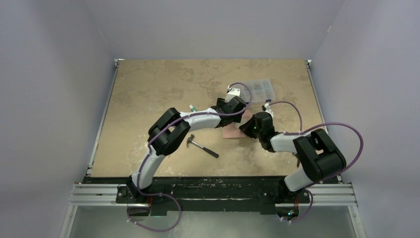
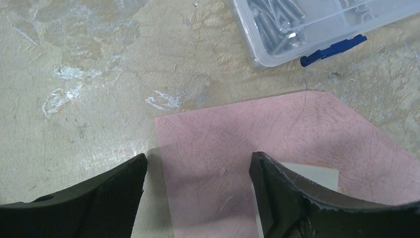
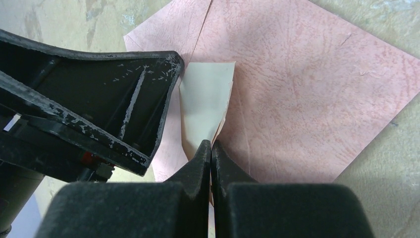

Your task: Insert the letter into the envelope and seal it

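Observation:
The salmon-pink envelope (image 1: 231, 133) lies flat in the middle of the table, between the two arms. In the left wrist view the envelope (image 2: 277, 129) shows a diagonal edge at its far right. My left gripper (image 2: 198, 163) hangs open over its left edge with nothing between the fingers. My right gripper (image 3: 211, 144) is shut on a cream sheet, most likely the letter, over the envelope (image 3: 297, 84). A left finger (image 3: 124, 99) stands just beside that sheet. I can tell the letter apart from the pink envelope.
A clear plastic box of screws (image 1: 260, 89) with a blue latch (image 2: 333, 49) stands just beyond the envelope. A hammer (image 1: 202, 146) lies to the envelope's near left. A small marker-like thing (image 1: 192, 107) lies behind the left arm.

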Controlling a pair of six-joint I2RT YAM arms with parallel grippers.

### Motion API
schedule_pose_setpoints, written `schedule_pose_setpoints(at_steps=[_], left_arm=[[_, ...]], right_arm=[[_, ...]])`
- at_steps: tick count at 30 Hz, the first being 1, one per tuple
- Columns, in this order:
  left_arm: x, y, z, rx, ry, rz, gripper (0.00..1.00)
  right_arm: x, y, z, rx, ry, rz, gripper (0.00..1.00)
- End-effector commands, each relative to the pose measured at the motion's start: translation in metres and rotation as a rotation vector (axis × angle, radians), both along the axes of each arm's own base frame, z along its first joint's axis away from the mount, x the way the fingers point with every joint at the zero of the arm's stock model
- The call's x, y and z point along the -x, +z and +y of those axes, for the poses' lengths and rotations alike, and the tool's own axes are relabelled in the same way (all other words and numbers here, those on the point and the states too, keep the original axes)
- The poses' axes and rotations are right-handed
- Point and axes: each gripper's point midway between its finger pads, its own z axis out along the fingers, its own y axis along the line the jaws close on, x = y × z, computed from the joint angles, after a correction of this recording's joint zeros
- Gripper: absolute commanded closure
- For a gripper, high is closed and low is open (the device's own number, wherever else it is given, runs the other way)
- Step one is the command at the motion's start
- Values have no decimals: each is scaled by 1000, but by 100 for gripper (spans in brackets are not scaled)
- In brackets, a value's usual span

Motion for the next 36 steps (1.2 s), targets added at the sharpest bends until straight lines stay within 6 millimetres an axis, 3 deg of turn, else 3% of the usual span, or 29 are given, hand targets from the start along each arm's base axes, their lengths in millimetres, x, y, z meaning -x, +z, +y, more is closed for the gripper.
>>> schedule_pose_setpoints(at_steps=[1, 10, 16, 23, 27, 36], left_arm=[[31, -61, 37, -149, -18, 179, 24], [36, -29, 32, 101, -2, 237, 23], [39, -20, 32, 257, -11, 280, 33], [54, -41, 33, 221, -79, 365, 45], [57, -54, 33, 209, -101, 405, 53], [62, -72, 39, 151, -115, 459, 58]], right_arm=[[37, -36, -20, 107, 6, 146, 100], [48, -43, -16, 70, 8, 196, 100], [45, -41, -9, 42, 24, 204, 100], [21, -23, -2, 84, 99, 82, 100], [18, -22, 9, 93, 184, 58, 100], [7, -23, 16, 118, 245, 45, 91]])
